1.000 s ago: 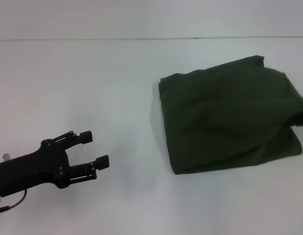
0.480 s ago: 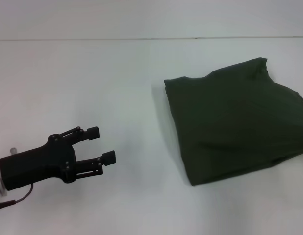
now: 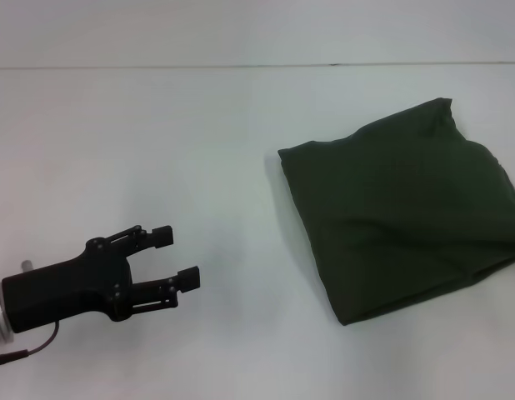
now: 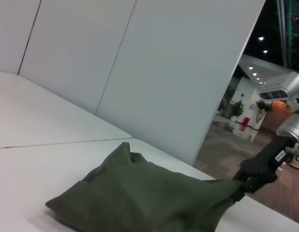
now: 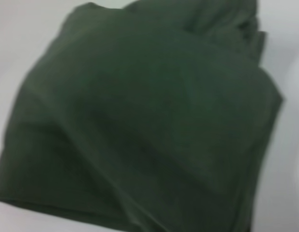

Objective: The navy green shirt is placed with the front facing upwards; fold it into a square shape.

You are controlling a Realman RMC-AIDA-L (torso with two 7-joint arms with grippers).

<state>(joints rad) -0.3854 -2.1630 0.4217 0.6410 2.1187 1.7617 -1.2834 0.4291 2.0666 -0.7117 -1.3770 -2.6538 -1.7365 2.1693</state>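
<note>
Navy green shirt, folded rumpled square, corner toward table's far edge; left hand released, right hand's state unclear.

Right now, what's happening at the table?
The navy green shirt lies on the white table already folded into a rough square, toward the robot's right. The right gripper is at the shirt's right edge, seen from the left wrist view; whether it grips the cloth isn't clear. The left gripper hovers over bare table well to the left, jaws open, touching nothing.
</note>
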